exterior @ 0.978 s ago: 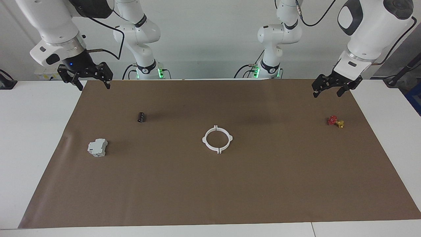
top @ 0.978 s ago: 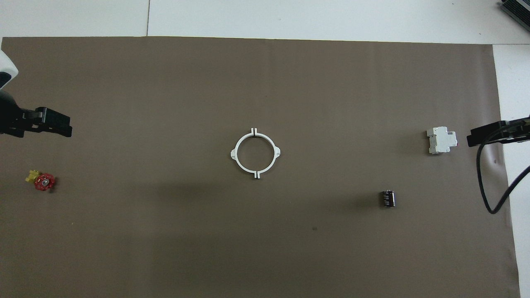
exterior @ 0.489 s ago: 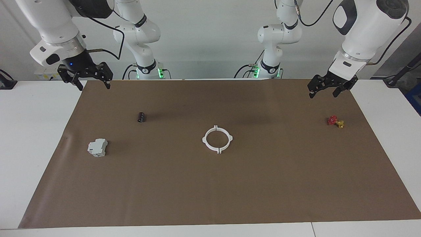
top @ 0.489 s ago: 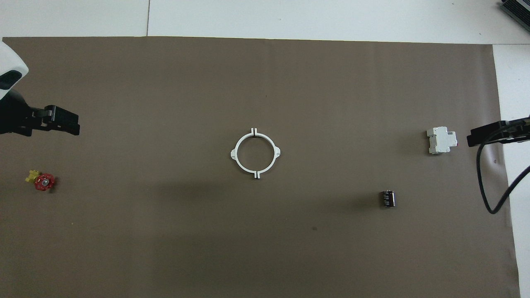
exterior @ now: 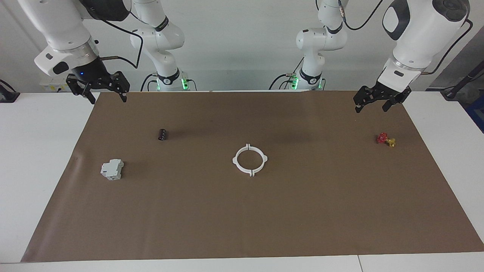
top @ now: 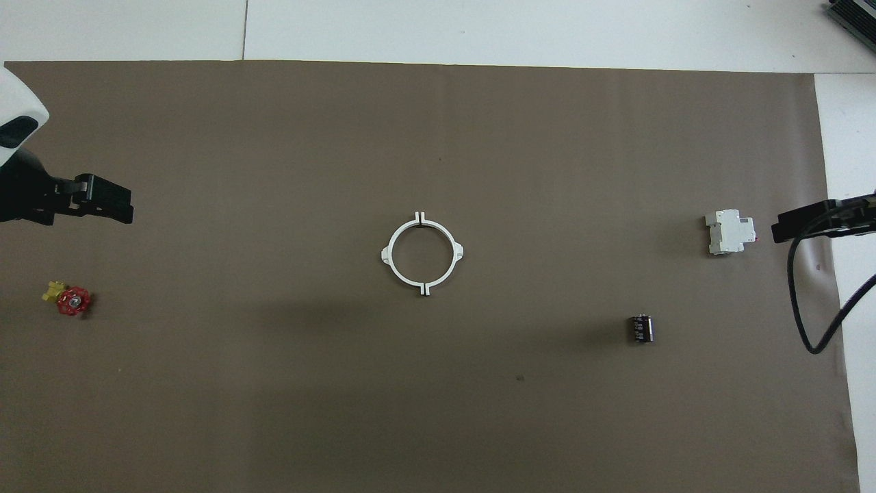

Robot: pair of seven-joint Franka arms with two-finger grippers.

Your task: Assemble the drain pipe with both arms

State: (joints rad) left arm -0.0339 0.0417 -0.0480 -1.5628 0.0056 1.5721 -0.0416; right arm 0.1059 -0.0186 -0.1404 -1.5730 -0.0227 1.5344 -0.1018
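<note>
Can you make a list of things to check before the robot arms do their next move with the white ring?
1. White ring in one piece, both halves meeting at the tabs: ok.
2. Ring free, nothing touching it: ok.
3. Left gripper open and empty, over the mat corner near the red-and-yellow piece: ok.
4. Right gripper open and empty, over the mat edge at its own end: ok.
5. Grey block and black cylinder well apart from the ring: ok.
6. Halves clicked firmly together: cannot tell.
</note>
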